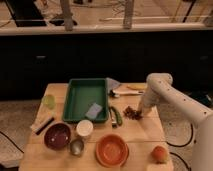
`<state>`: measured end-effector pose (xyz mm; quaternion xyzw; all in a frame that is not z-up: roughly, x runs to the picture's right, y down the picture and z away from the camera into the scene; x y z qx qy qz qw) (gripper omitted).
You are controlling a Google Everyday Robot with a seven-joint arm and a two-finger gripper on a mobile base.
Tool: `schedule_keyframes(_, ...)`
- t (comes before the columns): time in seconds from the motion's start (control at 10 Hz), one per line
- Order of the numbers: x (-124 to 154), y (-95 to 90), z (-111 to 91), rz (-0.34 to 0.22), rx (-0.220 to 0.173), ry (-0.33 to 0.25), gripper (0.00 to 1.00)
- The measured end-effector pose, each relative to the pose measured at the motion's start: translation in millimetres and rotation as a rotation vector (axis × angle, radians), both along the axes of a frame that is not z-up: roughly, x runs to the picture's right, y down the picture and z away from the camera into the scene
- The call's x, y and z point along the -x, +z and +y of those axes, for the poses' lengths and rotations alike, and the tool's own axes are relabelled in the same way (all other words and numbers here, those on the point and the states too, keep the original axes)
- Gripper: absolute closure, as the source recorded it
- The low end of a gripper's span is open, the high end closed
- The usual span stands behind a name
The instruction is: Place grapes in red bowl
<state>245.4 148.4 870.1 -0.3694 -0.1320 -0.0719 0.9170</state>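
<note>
The hand (138,113) was down and closed on the small bunch of dark maroon grapes (131,113), right of the green plastic tray (75,102). The round orange-red bowl (111,150) lay below and left of the grapes, toward the wooden desk's (145,132) front edge.

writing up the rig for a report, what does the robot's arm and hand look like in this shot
The arm is glossy white, made of thick rounded tube segments with a bulbous, dome-like joint at its top bend. It comes in from the right edge and narrows toward the hand, which looks darker than the white links, low over the table beside the grapes. No cables show on the arm.
</note>
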Motion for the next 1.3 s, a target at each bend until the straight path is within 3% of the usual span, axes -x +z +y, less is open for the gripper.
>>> schedule_keyframes(0.3, -6, -27.8, -24, -0.006, -0.032, -0.009, 0.98)
schedule_keyframes(0.6, -17, -39.9, -26, -0.009, -0.047, -0.017, 0.98)
schedule_keyframes(1.3, -13, -72.5, -32, -0.039, -0.056, -0.062, 0.98)
